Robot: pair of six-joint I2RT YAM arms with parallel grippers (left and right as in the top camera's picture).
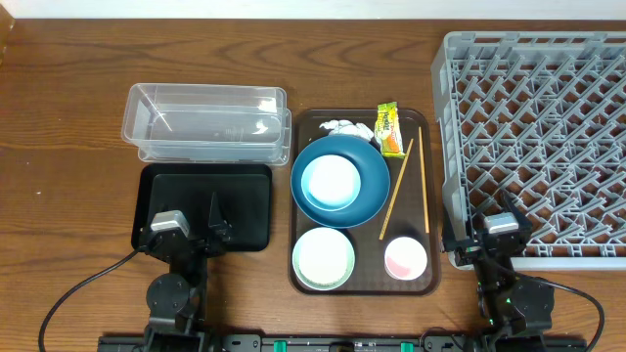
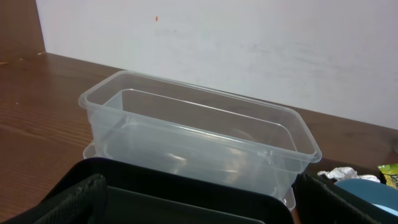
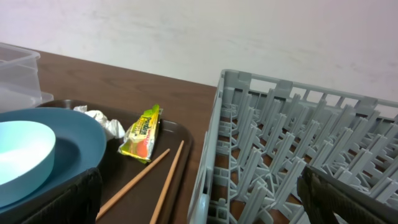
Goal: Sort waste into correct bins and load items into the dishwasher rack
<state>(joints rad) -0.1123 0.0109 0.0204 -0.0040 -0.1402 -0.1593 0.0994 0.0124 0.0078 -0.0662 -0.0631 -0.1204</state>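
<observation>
A brown serving tray (image 1: 431, 205) holds a large blue bowl (image 1: 367, 174) with a small pale-blue bowl (image 1: 331, 182) inside it. The tray also holds a white green-rimmed bowl (image 1: 324, 258), a pink cup (image 1: 405, 258), two chopsticks (image 1: 396, 191), a snack wrapper (image 1: 390, 129) and a crumpled tissue (image 1: 344, 127). No rice grains show. The clear tub (image 1: 205, 122) stands behind the black tray (image 1: 240, 200). The grey rack (image 1: 538, 127) is at the right. My left gripper (image 1: 188, 230) is open over the black tray's near edge (image 2: 205, 208). My right gripper (image 1: 497, 219) is open over the rack's near left corner (image 3: 202, 205).
The left wrist view shows the clear tub (image 2: 199, 130) empty, behind the black tray (image 2: 186, 190). The right wrist view shows the wrapper (image 3: 143, 134), chopsticks (image 3: 134, 183), tissue (image 3: 102, 121) and rack (image 3: 298, 143). A white wall is behind the table.
</observation>
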